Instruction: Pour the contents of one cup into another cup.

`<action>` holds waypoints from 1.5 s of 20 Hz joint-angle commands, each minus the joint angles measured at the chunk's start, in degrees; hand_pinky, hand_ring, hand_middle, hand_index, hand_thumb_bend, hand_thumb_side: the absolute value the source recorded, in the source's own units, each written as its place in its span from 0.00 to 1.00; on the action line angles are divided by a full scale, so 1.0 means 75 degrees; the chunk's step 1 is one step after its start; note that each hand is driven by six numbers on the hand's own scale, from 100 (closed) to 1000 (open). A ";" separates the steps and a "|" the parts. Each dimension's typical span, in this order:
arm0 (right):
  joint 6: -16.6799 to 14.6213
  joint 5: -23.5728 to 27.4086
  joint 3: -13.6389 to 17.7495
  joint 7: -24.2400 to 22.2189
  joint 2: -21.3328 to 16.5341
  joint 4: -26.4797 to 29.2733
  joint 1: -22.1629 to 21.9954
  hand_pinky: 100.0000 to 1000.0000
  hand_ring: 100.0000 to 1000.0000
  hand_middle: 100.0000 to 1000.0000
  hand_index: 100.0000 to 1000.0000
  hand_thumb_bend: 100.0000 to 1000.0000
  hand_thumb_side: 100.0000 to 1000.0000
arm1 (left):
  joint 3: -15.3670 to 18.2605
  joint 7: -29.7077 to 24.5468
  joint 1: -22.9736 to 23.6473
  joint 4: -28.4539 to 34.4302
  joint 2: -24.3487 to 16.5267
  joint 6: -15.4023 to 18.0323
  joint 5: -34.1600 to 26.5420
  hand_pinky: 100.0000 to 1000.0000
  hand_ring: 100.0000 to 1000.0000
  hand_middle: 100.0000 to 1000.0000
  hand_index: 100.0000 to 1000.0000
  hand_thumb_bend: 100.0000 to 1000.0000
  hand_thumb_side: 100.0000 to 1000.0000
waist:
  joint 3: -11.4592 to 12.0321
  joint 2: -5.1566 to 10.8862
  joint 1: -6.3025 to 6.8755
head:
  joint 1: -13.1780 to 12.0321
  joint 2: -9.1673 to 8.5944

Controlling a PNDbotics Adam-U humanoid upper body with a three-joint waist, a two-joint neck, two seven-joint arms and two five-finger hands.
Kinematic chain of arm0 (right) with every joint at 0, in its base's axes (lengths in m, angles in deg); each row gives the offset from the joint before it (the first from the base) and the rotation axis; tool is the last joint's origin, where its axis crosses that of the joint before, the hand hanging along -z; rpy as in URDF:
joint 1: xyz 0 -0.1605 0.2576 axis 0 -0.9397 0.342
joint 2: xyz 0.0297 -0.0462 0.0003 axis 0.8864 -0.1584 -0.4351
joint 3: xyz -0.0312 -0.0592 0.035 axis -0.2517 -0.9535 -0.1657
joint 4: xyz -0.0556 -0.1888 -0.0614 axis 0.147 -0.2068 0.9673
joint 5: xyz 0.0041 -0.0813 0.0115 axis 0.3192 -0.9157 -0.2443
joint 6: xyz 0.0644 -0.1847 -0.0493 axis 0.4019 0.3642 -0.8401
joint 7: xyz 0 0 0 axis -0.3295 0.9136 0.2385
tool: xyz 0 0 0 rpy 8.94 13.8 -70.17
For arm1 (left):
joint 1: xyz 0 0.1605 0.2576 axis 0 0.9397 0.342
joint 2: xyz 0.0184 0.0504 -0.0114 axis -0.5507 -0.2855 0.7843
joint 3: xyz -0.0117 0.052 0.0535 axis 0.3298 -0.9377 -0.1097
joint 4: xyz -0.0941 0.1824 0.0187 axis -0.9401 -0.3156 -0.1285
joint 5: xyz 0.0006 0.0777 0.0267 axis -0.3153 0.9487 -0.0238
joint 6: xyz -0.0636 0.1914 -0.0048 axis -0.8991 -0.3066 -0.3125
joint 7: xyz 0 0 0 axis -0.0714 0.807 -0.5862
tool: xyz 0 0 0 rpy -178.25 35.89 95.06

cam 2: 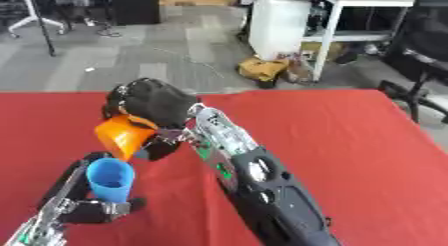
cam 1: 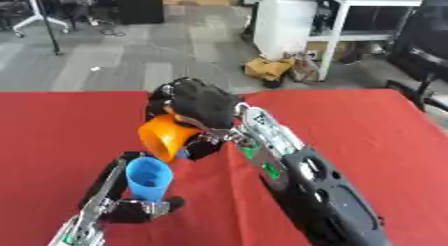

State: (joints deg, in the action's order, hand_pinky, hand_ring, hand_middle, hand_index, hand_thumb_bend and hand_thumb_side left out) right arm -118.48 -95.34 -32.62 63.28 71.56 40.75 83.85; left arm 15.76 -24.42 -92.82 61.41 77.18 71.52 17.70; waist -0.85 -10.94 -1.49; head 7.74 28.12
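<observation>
My right hand [cam 1: 203,104] is shut on an orange cup [cam 1: 166,136], tipped on its side with its mouth facing left and down. Just below it is a blue cup [cam 1: 149,178], held upright above the red table [cam 1: 367,135], its open top under the orange cup's rim. My left hand [cam 1: 122,202] is curled round the blue cup from the lower left, fingers beside and behind it. The right forearm [cam 1: 297,175] runs up from the lower right. Nothing can be made out inside either cup.
The red table's far edge [cam 1: 79,91] runs across the middle of the view. Beyond it lie grey floor, a white cabinet [cam 1: 284,25], a white shelf frame and a brown bag [cam 1: 269,68] on the floor.
</observation>
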 commanded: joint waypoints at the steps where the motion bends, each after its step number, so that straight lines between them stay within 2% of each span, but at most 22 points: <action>1: 0.0256 0.0653 0.0234 0.0170 -0.0239 0.0499 -0.0021 0.52 0.18 0.15 0.19 0.30 0.00 | 0.0121 0.0359 -0.0096 0.0007 -0.0078 0.0161 0.0229 0.65 0.46 0.50 0.63 1.00 0.15 | -0.0027 0.0139 0.0033 | -0.0008 0.0001; 2: 0.0396 0.0940 0.0344 0.0236 -0.0304 0.0658 -0.0123 0.52 0.17 0.15 0.19 0.14 0.00 | 0.0133 0.0373 -0.0081 0.0020 -0.0101 0.0208 0.0272 0.66 0.47 0.51 0.64 1.00 0.15 | -0.0038 0.0136 0.0037 | -0.0019 0.0005; 3: 0.0554 0.1233 0.0451 0.0298 -0.0379 0.0829 -0.0224 0.52 0.17 0.14 0.18 0.30 0.00 | 0.0148 0.0373 -0.0067 0.0038 -0.0118 0.0244 0.0302 0.67 0.49 0.53 0.65 1.00 0.16 | -0.0048 0.0132 0.0040 | -0.0029 0.0007; 7: 0.1363 0.2566 0.1183 0.0736 -0.0804 0.1587 -0.0763 0.51 0.16 0.13 0.17 0.30 0.00 | 0.0227 0.0309 0.0003 0.0114 -0.0218 0.0301 0.0208 0.67 0.50 0.54 0.66 1.00 0.17 | -0.0110 0.0112 0.0048 | -0.0078 0.0006; 10: 0.2066 0.3602 0.1846 0.1249 -0.1061 0.1846 -0.1250 0.51 0.16 0.12 0.16 0.29 0.00 | 0.0312 0.0335 0.0072 0.0194 -0.0284 0.0282 0.0100 0.67 0.50 0.54 0.66 1.00 0.19 | -0.0138 0.0101 0.0070 | -0.0114 0.0003; 14: 0.2775 0.5342 0.2456 0.1990 -0.1066 0.1264 -0.1835 0.50 0.16 0.11 0.15 0.24 0.00 | 0.0421 0.0460 0.0154 0.0457 -0.0347 0.0192 -0.0113 0.66 0.49 0.53 0.66 1.00 0.21 | -0.0151 0.0102 0.0131 | -0.0129 0.0013; 15: 0.2862 0.5773 0.2540 0.2161 -0.1046 0.0974 -0.1944 0.50 0.16 0.11 0.15 0.29 0.00 | 0.0445 0.0487 0.0167 0.0539 -0.0354 0.0164 -0.0190 0.66 0.49 0.53 0.66 1.00 0.25 | -0.0147 0.0106 0.0147 | -0.0131 0.0018; 16: 0.2932 0.6149 0.2598 0.2334 -0.1019 0.0623 -0.2051 0.50 0.16 0.11 0.15 0.25 0.00 | 0.0469 0.0511 0.0175 0.0621 -0.0358 0.0133 -0.0270 0.66 0.49 0.53 0.65 1.00 0.21 | -0.0139 0.0112 0.0167 | -0.0133 0.0023; 19: 0.2951 0.6780 0.2558 0.2706 -0.0904 -0.0443 -0.2233 0.51 0.17 0.12 0.15 0.25 0.00 | 0.0500 0.0543 0.0183 0.0801 -0.0355 0.0037 -0.0480 0.66 0.48 0.52 0.65 1.00 0.21 | -0.0106 0.0126 0.0220 | -0.0116 0.0025; 21: 0.2807 0.6799 0.2363 0.2670 -0.0802 -0.0879 -0.2259 0.51 0.18 0.13 0.15 0.25 0.00 | 0.0485 0.0518 0.0190 0.0873 -0.0342 -0.0010 -0.0583 0.66 0.48 0.52 0.65 1.00 0.21 | -0.0087 0.0132 0.0253 | -0.0104 0.0038; 24: 0.2520 0.6515 0.2021 0.2329 -0.0610 -0.1140 -0.2199 0.53 0.21 0.17 0.19 0.26 0.00 | 0.0470 0.0482 0.0191 0.0910 -0.0312 -0.0065 -0.0679 0.66 0.47 0.52 0.65 1.00 0.22 | -0.0069 0.0137 0.0278 | -0.0049 0.0048; 27: 0.2246 0.6498 0.1819 0.2020 -0.0461 -0.1236 -0.2132 0.57 0.31 0.26 0.25 0.31 0.00 | 0.0454 0.0433 0.0186 0.0899 -0.0281 -0.0090 -0.0705 0.66 0.47 0.52 0.65 1.00 0.22 | -0.0061 0.0142 0.0290 | -0.0036 0.0055; 28: 0.2141 0.6493 0.1764 0.1904 -0.0442 -0.1225 -0.2115 0.63 0.41 0.34 0.31 0.36 0.01 | 0.0449 0.0413 0.0187 0.0890 -0.0273 -0.0094 -0.0704 0.65 0.47 0.52 0.65 1.00 0.22 | -0.0059 0.0144 0.0291 | -0.0031 0.0059; 29: 0.2042 0.6468 0.1726 0.1780 -0.0438 -0.1208 -0.2108 0.67 0.47 0.40 0.37 0.40 0.08 | 0.0448 0.0393 0.0186 0.0883 -0.0271 -0.0094 -0.0702 0.65 0.47 0.52 0.65 1.00 0.22 | -0.0060 0.0144 0.0291 | -0.0027 0.0062; 30: 0.1946 0.6420 0.1693 0.1638 -0.0445 -0.1187 -0.2105 0.80 0.63 0.58 0.56 0.54 0.26 | 0.0451 0.0380 0.0185 0.0878 -0.0270 -0.0094 -0.0702 0.65 0.47 0.52 0.65 1.00 0.22 | -0.0059 0.0145 0.0290 | -0.0028 0.0063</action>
State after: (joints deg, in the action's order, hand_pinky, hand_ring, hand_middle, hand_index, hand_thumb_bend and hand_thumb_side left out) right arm -102.99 -46.67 -19.57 76.62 68.59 31.13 66.83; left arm 18.86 -21.32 -90.76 66.93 75.64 70.83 12.82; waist -1.34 -10.96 0.64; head 7.28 28.17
